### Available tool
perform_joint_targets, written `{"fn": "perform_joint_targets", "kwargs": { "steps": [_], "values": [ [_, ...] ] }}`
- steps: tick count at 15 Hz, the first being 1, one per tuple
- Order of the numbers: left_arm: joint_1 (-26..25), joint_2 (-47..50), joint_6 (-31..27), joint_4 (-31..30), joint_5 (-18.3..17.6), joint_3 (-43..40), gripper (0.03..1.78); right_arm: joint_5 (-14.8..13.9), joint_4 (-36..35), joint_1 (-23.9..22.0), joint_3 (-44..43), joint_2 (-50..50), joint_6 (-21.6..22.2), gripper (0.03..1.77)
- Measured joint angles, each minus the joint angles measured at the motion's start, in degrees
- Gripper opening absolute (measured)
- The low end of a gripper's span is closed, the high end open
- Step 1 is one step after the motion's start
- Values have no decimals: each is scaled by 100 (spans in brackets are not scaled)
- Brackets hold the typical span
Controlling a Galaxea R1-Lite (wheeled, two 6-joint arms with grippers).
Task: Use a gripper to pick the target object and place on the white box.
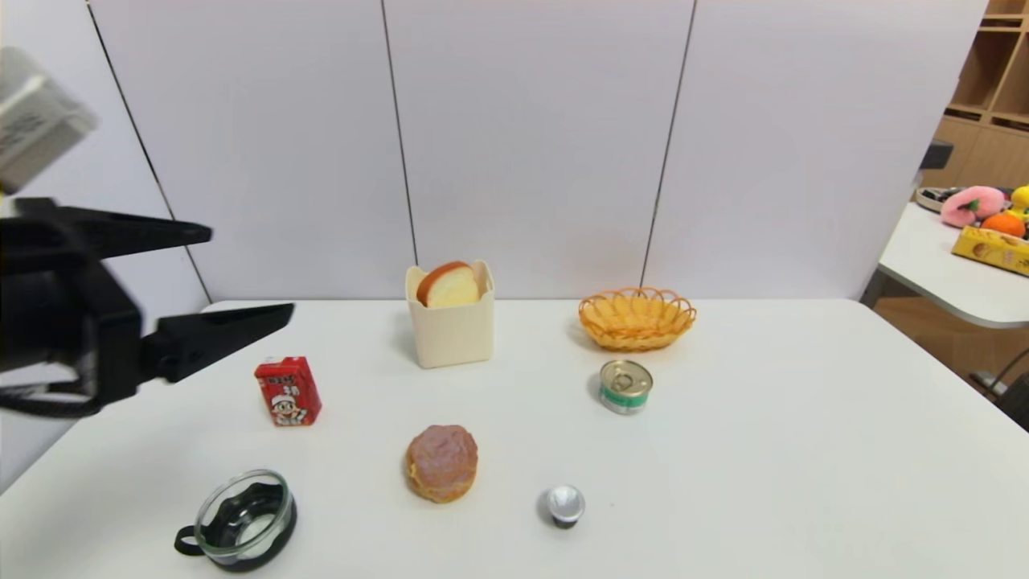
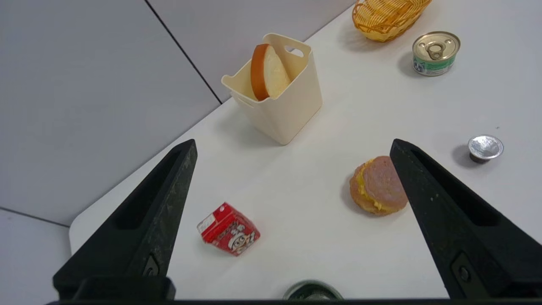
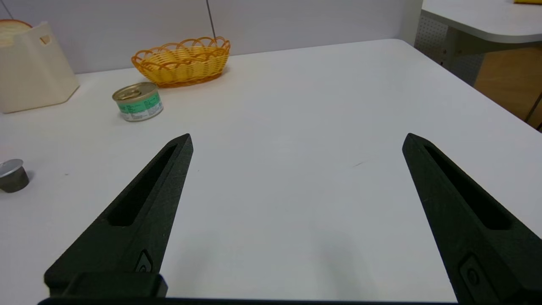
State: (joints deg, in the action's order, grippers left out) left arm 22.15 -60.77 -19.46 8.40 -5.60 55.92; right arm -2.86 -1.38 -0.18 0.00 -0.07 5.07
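Nearest the robot on the table (image 1: 804, 450): a glass cup with a black base (image 1: 241, 521), a pinkish bun (image 1: 441, 462) and a small foil-topped capsule (image 1: 565, 504).

Left gripper (image 1: 249, 273) hangs raised over the table's left edge, fingers spread wide, holding nothing. Below and just ahead of it stands a red drink carton (image 1: 288, 391).

Right gripper (image 3: 296, 144): out of the head view, low over bare table on the right side, also spread wide and empty.

Mid-table: a tin can (image 1: 625, 386). Beyond it, an orange wicker basket (image 1: 637, 318).

Far centre: toast slice (image 1: 447, 285) stands on edge inside the white box (image 1: 451, 330), leaning on one wall, crust above the rim.

Risks, as judged:
- Placement looks done; any renewed grasp could drag the slice back out.
- A low left-arm swing could topple the carton.
- Tall light box may tip if knocked.
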Motion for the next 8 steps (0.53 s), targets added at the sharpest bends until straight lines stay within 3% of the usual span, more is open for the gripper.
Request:
{"fn": "perform_joint_targets", "kwargs": {
  "steps": [4, 8],
  "values": [
    [-532, 2205, 41, -928, 17, -2039, 167, 0, 0, 0, 0, 0, -1, 171],
    [-1034, 3810, 199, -1686, 1, -3432, 167, -2, 0, 0, 0, 0, 5, 171]
  ]
}}
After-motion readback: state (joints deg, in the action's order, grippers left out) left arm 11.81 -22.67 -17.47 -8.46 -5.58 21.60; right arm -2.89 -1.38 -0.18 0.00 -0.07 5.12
